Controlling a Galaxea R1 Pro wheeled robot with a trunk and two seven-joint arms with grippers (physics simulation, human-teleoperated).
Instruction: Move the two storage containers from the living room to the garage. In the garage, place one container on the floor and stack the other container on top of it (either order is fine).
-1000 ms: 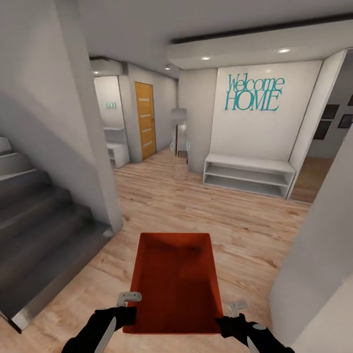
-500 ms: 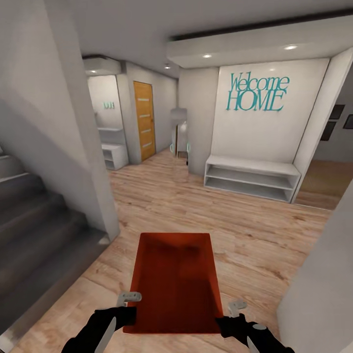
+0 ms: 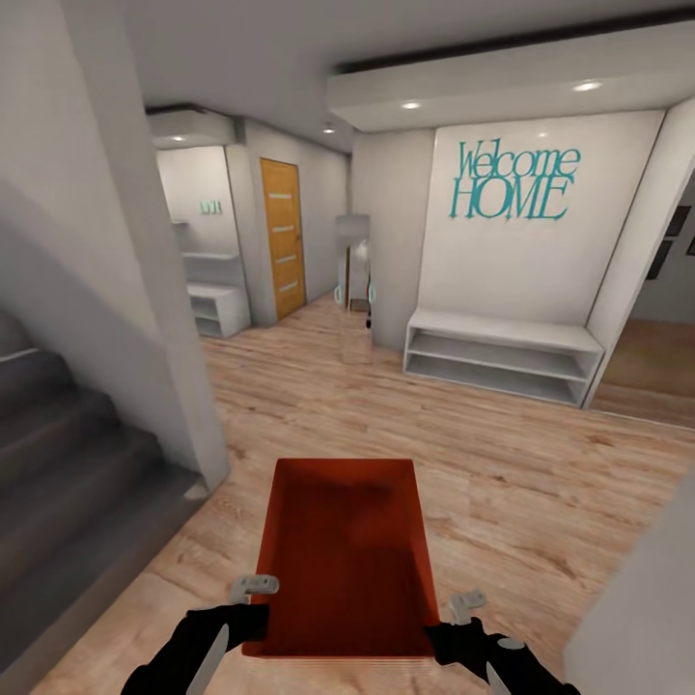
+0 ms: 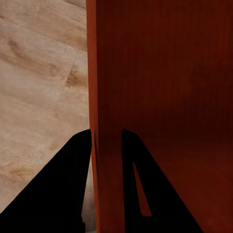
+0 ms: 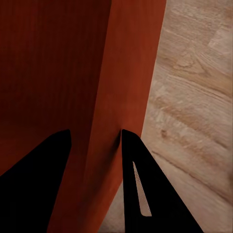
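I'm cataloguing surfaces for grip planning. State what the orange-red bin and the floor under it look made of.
Storage container: likely moulded plastic, given thin, flared walls in a uniform orange-red with a matte, faintly streaked finish; each wall is pinched by the left gripper and right gripper. Floor: light wood planks or laminate, with visible grain, knots and seams and a low sheen.
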